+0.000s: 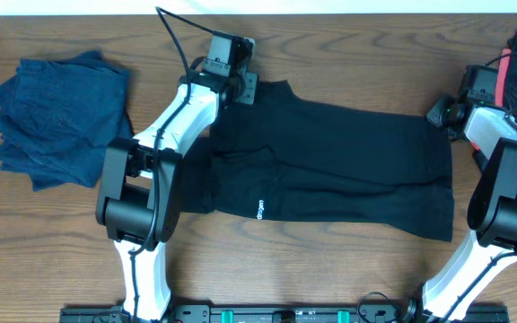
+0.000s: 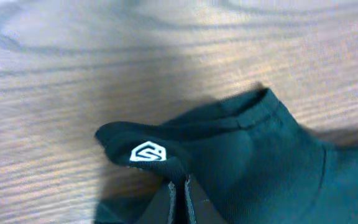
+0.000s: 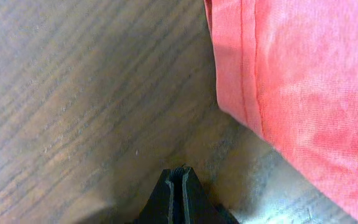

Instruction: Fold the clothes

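Clothes (image 1: 330, 152) await folding on a wooden table (image 1: 348, 278), chief among them a black garment (image 1: 357, 170) spread flat across the middle, its small white lettering (image 1: 259, 213) near the near edge. The left gripper (image 2: 179, 182) reaches to the garment's far-left corner, where its fingers are pinched together on a raised fold of black cloth just beside a angular white logo (image 2: 148, 153). The right gripper (image 3: 180, 177) sits at the far right of the table with its fingers pressed together on the garment's far-right corner, bare wood beneath it and a coral-red piece (image 3: 303, 93) lying just to its right. A stack of blue cloth (image 1: 56, 117) rests at the far left, well apart from the work.

The step in hand appears to be carrying the pinched corners over to make a fold. To do it well, the left arm would likely need to lift only enough to clear the cloth beneath, then travel straight across so the limp fabric lands edge on edge without dragging the rest of the garment. The grip looks shallow, so the thin cloth could slip out mid-carry. The right gripper might help by carrying the garment's right corner in step.
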{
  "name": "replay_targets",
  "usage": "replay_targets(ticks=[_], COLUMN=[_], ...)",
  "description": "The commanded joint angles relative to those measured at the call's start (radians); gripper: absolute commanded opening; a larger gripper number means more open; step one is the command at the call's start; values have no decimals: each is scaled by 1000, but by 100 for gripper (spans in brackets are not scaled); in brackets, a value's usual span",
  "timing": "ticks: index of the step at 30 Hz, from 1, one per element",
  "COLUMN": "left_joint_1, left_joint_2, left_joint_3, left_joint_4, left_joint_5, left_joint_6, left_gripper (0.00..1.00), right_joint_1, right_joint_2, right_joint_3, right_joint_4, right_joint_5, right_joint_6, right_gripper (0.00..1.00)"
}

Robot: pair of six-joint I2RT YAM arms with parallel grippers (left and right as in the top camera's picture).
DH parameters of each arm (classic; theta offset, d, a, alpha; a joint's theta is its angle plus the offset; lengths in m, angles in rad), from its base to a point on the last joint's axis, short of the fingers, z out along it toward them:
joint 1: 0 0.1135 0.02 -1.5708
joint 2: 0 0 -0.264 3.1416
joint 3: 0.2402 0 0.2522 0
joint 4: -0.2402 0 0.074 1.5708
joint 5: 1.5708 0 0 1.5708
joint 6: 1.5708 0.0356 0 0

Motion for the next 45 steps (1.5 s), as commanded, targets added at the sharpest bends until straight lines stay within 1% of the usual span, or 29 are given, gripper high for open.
replay_targets(ticks=[1,4,6,9,11,18,20,26,29,32,38,45], left_joint_1=[42,48,48,48,48,48,48,48,48,46,46,45], left_joint_2=[-80,-106,-124,-161,-192,-264,-267,-267,-267,-267,-267,-267], left_joint_3=[17,17,17,17,17,17,17,16,16,16,11,-16], left_joint_4=[8,-42,-103,-225,-315,-567,-630,-769,-838,-896,-972,-1046], left_joint_5=[-2,-2,-2,1,51,200,200,200,201,200,200,200], left_joint_6=[-13,-20,-20,-24,-24,-24,-23,-23,-23,-23,-19,-20], left_gripper=[6,6,6,6,6,6,6,6,6,6,6,6], right_joint_1=[-11,-9,-8,-14,-24,-34,-34,-32,-28,-28,-28,-28], right_joint_2=[6,3,3,-3,-17,-121,-150,-196,-196,-196,-196,-196], right_joint_3=[60,148,201,269,299,315,315,315,306,286,198,128], right_joint_4=[-63,-203,-314,-497,-600,-814,-878,-1050,-1091,-1111,-1109,-1086], right_joint_5=[-9,-13,-24,-43,-54,-101,-101,-79,-37,-35,16,19], right_joint_6=[23,22,22,23,23,-21,-31,-134,-138,-148,-146,-146], right_gripper=[1,1,1,1,1,1,1,1,1,1,1,1])
